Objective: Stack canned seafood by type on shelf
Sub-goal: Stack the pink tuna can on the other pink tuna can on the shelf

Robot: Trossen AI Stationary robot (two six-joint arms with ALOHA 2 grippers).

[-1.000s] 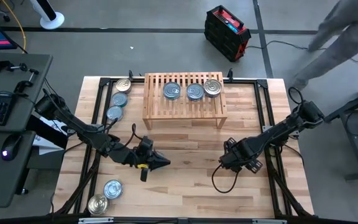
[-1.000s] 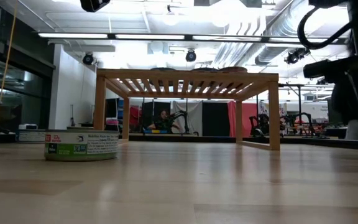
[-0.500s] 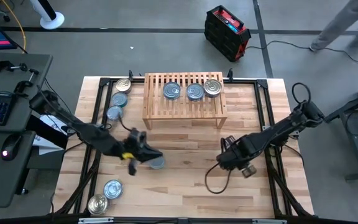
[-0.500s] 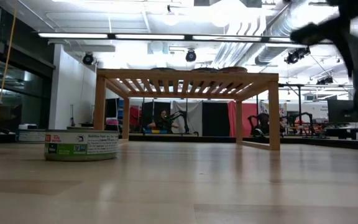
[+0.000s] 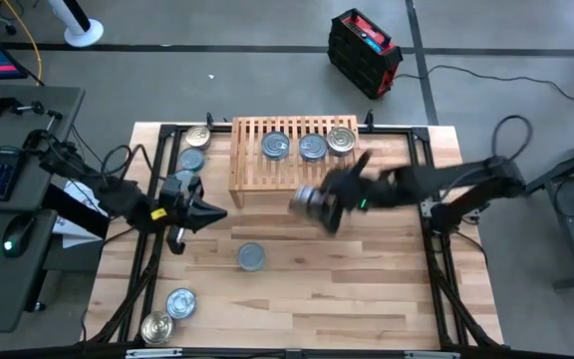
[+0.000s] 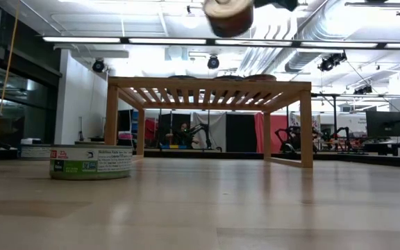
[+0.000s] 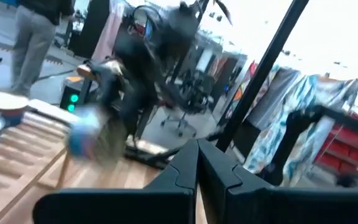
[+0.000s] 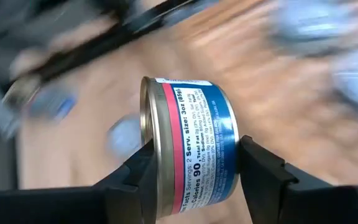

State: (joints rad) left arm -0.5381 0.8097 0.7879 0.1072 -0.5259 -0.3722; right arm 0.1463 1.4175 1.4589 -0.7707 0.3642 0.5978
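Above the table's middle, beside the shelf, my right gripper clamps a tin; left gripper fingers pressed together.

Three tins along shelf back

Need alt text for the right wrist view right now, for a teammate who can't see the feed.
The right gripper holds a small round metal tin with a blue and red label between its two dark fingers, the tin turned on its side. Behind it, blurred light-wood tabletop and more bluish tins, too smeared to count.
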